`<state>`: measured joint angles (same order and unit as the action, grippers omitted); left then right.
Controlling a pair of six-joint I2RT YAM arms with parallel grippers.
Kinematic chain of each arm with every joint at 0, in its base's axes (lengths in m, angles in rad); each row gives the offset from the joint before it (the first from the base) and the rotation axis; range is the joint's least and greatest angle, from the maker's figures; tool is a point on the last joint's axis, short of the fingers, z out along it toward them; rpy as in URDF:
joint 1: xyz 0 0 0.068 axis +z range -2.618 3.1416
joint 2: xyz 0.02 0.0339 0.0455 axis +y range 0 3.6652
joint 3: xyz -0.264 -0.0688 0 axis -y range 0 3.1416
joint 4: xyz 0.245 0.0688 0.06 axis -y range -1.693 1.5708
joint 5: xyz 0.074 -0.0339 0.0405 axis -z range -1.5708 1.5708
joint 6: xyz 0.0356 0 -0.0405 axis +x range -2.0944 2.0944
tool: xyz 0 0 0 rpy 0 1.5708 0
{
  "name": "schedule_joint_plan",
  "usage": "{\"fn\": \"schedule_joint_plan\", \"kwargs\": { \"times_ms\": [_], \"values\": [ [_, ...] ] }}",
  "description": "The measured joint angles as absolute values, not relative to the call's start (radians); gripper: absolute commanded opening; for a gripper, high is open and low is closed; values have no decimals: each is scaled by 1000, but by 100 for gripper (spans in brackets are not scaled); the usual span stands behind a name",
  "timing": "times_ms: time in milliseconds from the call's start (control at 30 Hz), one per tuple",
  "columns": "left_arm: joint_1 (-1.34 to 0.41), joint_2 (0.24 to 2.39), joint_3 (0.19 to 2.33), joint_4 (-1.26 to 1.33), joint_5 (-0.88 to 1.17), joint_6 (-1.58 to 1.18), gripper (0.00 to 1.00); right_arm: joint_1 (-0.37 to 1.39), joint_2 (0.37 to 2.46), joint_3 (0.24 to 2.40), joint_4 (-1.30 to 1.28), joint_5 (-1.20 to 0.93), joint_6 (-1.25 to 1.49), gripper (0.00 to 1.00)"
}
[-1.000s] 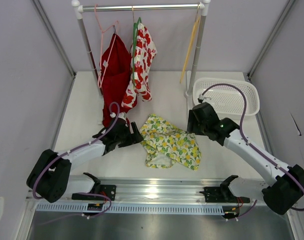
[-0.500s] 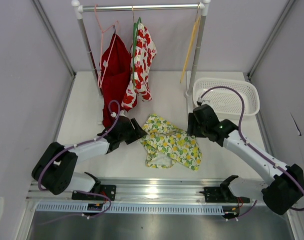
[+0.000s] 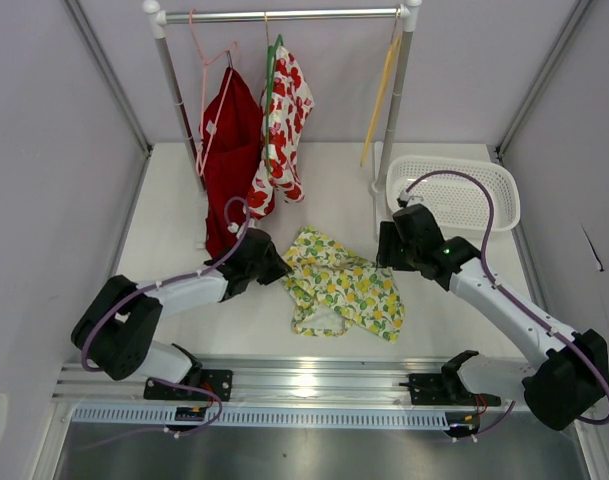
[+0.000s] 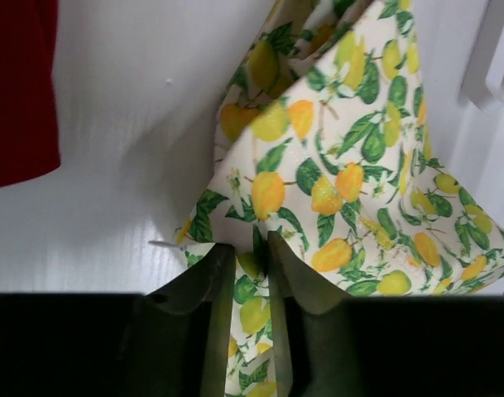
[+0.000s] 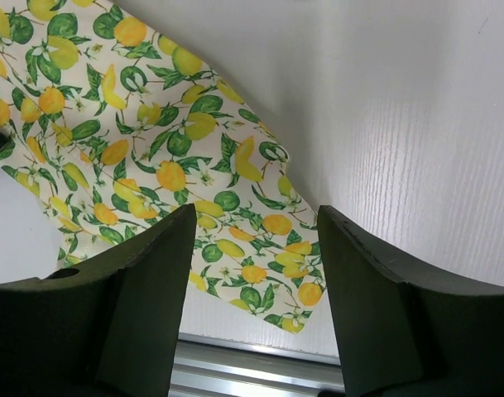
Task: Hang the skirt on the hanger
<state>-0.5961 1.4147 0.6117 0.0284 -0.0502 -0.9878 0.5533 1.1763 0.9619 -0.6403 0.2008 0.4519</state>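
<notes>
The skirt (image 3: 344, 285), white with lemons and green leaves, lies crumpled on the table between both arms. My left gripper (image 3: 277, 270) is at its left edge. In the left wrist view the left gripper (image 4: 252, 248) is shut on a raised fold of the skirt (image 4: 343, 165), with cloth pinched between the fingers. My right gripper (image 3: 389, 252) hovers over the skirt's right edge. In the right wrist view the right gripper (image 5: 256, 240) stands open and empty above the skirt (image 5: 136, 157). The yellow-tan hanger (image 3: 382, 95) hangs bare at the right end of the rail.
A clothes rack (image 3: 284, 15) stands at the back. On it hang a red garment (image 3: 227, 150) on a pink hanger (image 3: 199, 60) and a red-flowered white garment (image 3: 284, 120) on a green hanger (image 3: 272, 60). A white basket (image 3: 454, 190) sits at the back right.
My left arm has slid right onto the skirt's left edge and its jaws have closed on the cloth. The right arm has barely shifted.
</notes>
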Motion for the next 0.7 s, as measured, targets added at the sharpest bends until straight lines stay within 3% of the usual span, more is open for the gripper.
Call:
{"fn": "schedule_joint_plan", "kwargs": {
  "times_ms": [267, 467, 700],
  "values": [
    [-606, 1459, 959, -188, -37, -781, 0, 458, 1185, 963, -616, 120, 429, 60],
    [-630, 1441, 1307, -329, 57, -571, 0, 316, 1187, 997, -595, -4, 412, 59],
    [-705, 1407, 1551, -517, 171, -377, 0, 244, 1219, 1005, -531, -184, 423, 60]
  ]
}}
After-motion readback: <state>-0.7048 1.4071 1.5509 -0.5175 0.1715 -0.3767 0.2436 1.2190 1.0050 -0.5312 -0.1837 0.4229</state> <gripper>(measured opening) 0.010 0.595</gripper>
